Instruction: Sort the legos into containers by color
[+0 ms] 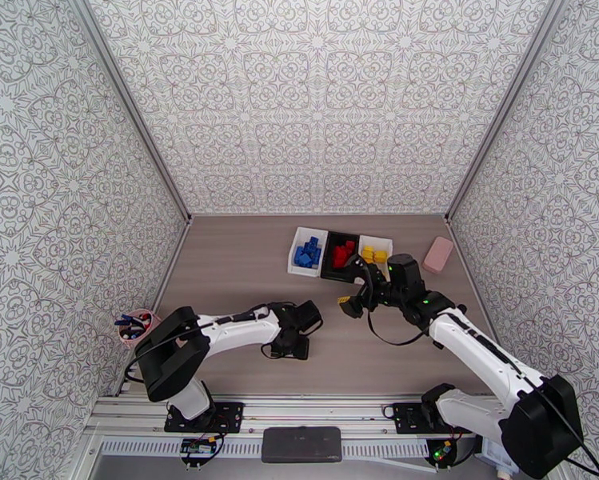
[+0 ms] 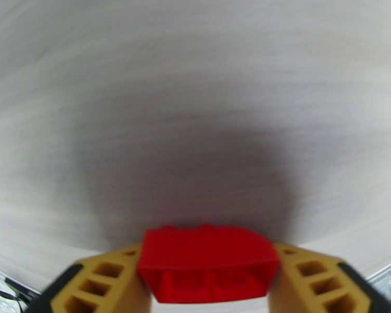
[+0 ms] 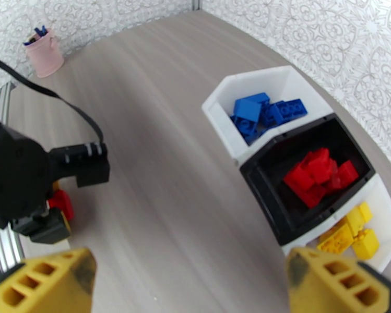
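Note:
A red lego sits between the yellow fingers of my left gripper, which is shut on it low over the table's near middle. The right wrist view also catches this brick under the left arm's black wrist. My right gripper hangs open and holds nothing, just in front of the containers. Those are joined in a row: a white bin with blue legos, a black bin with red legos, and a white bin with yellow legos.
A pink cup of pens stands at the table's left edge beside the left arm. A pink block lies right of the bins near the right wall. Patterned walls close off three sides.

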Robot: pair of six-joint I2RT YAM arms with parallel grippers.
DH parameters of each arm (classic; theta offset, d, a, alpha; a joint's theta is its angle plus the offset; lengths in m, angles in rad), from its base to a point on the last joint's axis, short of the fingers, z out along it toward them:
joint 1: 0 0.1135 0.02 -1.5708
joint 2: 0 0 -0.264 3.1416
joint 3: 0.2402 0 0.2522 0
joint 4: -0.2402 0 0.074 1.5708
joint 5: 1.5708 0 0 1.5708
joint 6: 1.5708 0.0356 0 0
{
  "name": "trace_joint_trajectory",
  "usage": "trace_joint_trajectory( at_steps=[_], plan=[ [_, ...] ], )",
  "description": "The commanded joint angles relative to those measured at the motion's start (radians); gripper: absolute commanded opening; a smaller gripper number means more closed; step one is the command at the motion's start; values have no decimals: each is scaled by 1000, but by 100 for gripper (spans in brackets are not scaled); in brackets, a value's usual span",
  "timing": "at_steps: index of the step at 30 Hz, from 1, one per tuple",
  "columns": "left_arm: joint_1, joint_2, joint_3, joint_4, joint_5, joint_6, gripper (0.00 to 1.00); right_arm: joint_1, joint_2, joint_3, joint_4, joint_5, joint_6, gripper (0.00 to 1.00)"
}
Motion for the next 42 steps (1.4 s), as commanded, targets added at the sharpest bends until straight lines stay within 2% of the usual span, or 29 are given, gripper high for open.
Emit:
trace_joint_trajectory(
  at_steps=[1,4,13,21,30,42],
  plan=[
    [-8,0,21,-14,-4,3,52,6,-25,-16,-32,-14,-5,100],
    [-8,-9,22,-21,-12,0,48,6,-32,-12,-39,-13,-7,100],
    [-2,-96,58,-18,-89,12,48,6,-104,-16,-85,-16,6,100],
    [94,-105,157,77,-165,119,48,6,-204,-42,-85,37,28,100],
    [169,-24,304,251,-175,259,47,6,-282,-99,-38,74,79,100],
    [208,192,520,427,-160,374,46,6,-338,-134,17,225,103,100]
  ],
)
